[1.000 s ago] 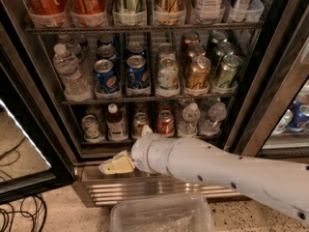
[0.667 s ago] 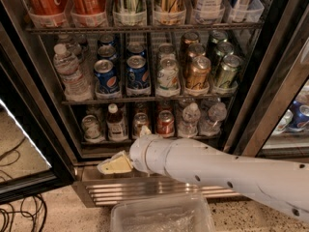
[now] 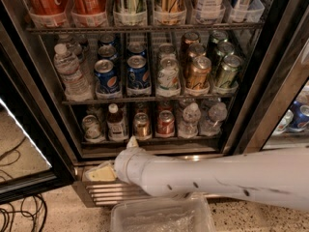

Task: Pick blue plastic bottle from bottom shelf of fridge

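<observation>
The blue plastic bottle [image 3: 116, 123] has a white cap, a dark reddish-brown body and a pale label. It stands upright on the bottom shelf [image 3: 149, 140] of the fridge [image 3: 58, 129], second lane from the left, between a silver can [image 3: 91, 128] and a copper can [image 3: 142, 125]. My gripper [image 3: 102, 172] is at the end of the white arm [image 3: 217, 178]. It sits low in front of the ribbed steel base panel, below the bottle and slightly to its left, apart from it. It holds nothing that I can see.
The bottom shelf also holds a red can [image 3: 165, 123] and clear water bottles [image 3: 190, 120]. Pepsi cans [image 3: 107, 77] stand on the rack above. The open glass door [image 3: 24, 144] is at the left. A clear plastic bin [image 3: 161, 216] sits on the floor below the arm.
My gripper and wrist have moved a little to the left and down in front of the base panel. The bottle and cans have not moved.
</observation>
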Controlling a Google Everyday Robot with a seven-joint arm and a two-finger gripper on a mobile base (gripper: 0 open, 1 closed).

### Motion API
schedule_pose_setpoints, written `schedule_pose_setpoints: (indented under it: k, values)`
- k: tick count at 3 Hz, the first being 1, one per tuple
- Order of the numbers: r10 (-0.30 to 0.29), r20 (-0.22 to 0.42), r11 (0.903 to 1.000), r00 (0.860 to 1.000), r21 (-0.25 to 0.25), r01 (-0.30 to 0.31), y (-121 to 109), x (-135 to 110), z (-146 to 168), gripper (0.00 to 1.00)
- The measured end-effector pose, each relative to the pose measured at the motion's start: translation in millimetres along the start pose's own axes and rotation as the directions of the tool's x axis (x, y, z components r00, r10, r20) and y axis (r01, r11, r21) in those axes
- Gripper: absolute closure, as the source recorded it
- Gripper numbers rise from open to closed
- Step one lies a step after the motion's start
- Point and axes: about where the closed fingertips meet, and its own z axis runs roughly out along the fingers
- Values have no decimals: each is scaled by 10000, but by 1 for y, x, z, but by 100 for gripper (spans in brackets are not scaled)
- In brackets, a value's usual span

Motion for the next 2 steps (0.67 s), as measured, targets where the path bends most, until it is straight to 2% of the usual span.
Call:
schedule_pose_setpoints:
  k: [1, 2]
  values:
    - [539, -241, 9984, 9983, 171, -535, 35, 23, 28, 0]
    - [765, 532, 9905, 9956, 1105, -820, 17, 8, 48, 0]
